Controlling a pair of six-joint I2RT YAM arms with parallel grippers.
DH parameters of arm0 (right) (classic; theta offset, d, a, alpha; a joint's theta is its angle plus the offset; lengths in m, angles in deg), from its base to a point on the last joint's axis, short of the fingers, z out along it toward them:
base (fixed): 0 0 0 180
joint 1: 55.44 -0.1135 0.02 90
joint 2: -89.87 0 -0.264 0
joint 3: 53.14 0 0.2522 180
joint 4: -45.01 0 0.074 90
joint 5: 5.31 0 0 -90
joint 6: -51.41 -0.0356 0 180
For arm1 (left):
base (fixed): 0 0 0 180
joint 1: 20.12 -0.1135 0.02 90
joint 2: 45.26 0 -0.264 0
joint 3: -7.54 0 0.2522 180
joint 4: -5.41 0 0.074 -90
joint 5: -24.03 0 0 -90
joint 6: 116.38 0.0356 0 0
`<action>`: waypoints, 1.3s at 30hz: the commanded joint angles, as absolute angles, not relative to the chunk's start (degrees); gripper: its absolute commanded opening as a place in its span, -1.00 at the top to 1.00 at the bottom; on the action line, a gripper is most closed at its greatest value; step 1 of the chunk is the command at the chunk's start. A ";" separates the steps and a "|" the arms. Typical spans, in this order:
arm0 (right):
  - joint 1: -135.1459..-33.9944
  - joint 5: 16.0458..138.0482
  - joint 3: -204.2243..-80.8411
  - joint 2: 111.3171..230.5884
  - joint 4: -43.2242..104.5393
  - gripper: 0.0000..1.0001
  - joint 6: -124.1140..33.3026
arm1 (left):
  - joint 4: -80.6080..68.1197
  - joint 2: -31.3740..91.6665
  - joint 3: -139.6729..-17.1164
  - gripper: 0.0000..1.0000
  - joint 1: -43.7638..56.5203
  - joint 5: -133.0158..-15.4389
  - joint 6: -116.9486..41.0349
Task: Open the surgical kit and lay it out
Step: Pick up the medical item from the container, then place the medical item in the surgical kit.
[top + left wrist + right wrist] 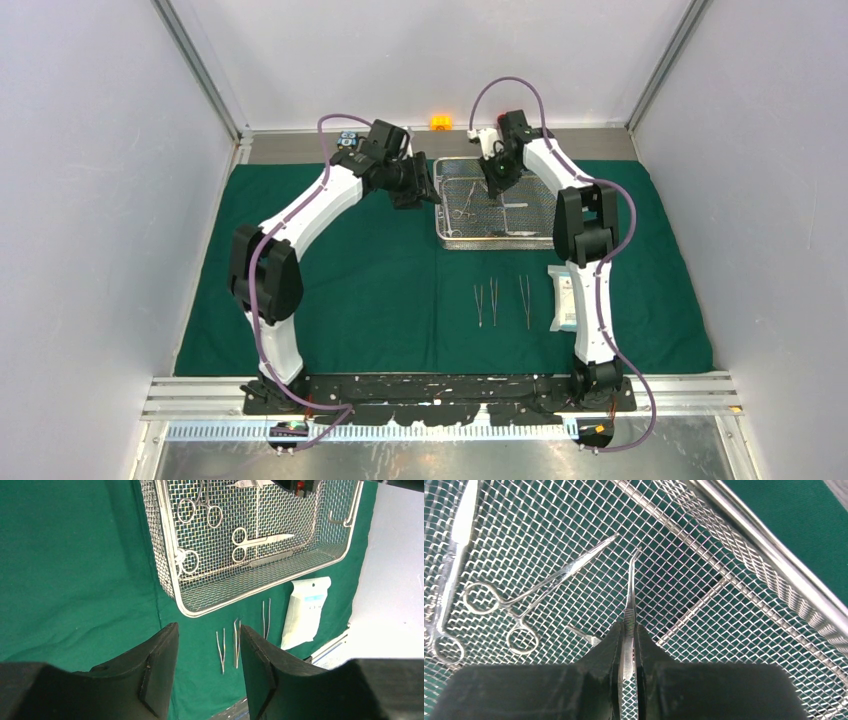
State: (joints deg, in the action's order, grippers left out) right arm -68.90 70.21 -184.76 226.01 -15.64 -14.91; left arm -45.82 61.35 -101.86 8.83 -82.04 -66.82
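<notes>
- in tray (769, 555): tweezers (630, 587) pinched by right claw (627, 630), presumably for lifting out.
- left of tray: left claw (207, 627) spread, empty, likely waiting.
- before tray: tools (493, 300), packet (563, 298) in row.

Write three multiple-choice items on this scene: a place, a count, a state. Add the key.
1. Where does the white-blue packet lie?
A) inside the mesh tray
B) on the green cloth, right of the tweezers
C) on the cloth, left of them

2. How many tweezers lie on the cloth?
A) three
B) one
C) six

3. The right tool is:
A) open over the cloth
B) gripping the packet
C) shut on a curved-tip instrument in the tray

Key:
1 B: it lies on their right.
2 A: three show below the tray.
3 C: it pinches the steel shaft.
</notes>
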 commanded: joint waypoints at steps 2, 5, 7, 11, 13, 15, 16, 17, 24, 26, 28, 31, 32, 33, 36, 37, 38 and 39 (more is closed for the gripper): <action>-69.34 68.11 -187.37 217.40 -14.96 0.99 -18.19 | -44.41 61.95 -103.40 -0.02 8.02 -82.53 -66.24; -69.37 67.54 -187.57 216.07 -14.96 0.99 -19.15 | -44.28 61.88 -103.45 -0.04 8.00 -82.58 -66.08; -69.36 67.10 -187.64 215.31 -14.97 0.99 -19.55 | -44.13 61.80 -103.41 -0.05 8.00 -82.35 -65.89; -69.32 65.27 -187.48 213.27 -15.86 0.99 -21.15 | -44.05 61.66 -103.96 -0.06 8.00 -81.96 -65.39; -69.25 63.20 -186.31 211.44 -16.03 0.99 -23.12 | -44.08 61.68 -104.61 -0.06 8.00 -81.96 -65.16; -69.10 60.65 -184.26 209.12 -15.77 0.99 -25.43 | -44.04 61.77 -105.34 -0.06 7.99 -82.47 -65.18; -68.99 59.17 -182.82 207.70 -15.38 0.99 -26.91 | -43.83 61.92 -105.75 -0.06 8.00 -83.01 -65.47; -68.95 57.59 -180.99 206.19 -14.59 0.99 -28.76 | -43.59 62.10 -106.06 -0.06 7.99 -83.86 -65.99; -68.88 49.32 -161.19 193.11 -0.93 0.99 -44.24 | -42.43 64.75 -109.54 -0.06 9.22 -90.15 -71.82; -68.88 47.98 -156.41 190.01 1.88 0.99 -47.40 | -42.50 65.83 -110.80 -0.06 9.89 -91.12 -72.83; -68.95 46.33 -151.56 187.26 4.66 0.99 -50.00 | -42.41 67.21 -111.76 -0.06 10.37 -92.19 -73.75; -68.95 45.20 -146.99 183.79 7.17 0.99 -51.21 | -40.53 67.69 -111.23 -0.06 10.79 -94.80 -75.69; -68.92 45.60 -146.10 182.80 7.25 0.99 -50.78 | -39.85 67.61 -110.79 -0.06 10.89 -95.40 -76.03; -68.96 46.27 -145.27 181.85 7.03 0.99 -49.98 | -39.22 67.34 -110.33 -0.06 11.03 -95.73 -76.12; -69.03 47.57 -143.83 180.71 5.42 0.99 -47.49 | -36.16 66.36 -108.46 -0.06 11.25 -96.79 -76.11; -69.02 47.47 -143.25 180.34 5.29 0.99 -47.13 | -35.52 66.21 -108.22 -0.06 11.26 -96.96 -76.01; -69.07 47.24 -142.63 180.07 5.40 0.99 -46.81 | -35.05 66.19 -108.18 -0.06 11.30 -96.98 -75.77; -69.15 46.80 -142.21 179.86 5.49 0.99 -46.68 | -34.77 66.30 -108.32 -0.06 11.34 -96.99 -75.43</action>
State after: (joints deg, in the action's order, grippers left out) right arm -68.83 47.91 -143.45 183.74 2.50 -47.80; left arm -39.92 68.01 -108.79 11.17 -94.17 -75.39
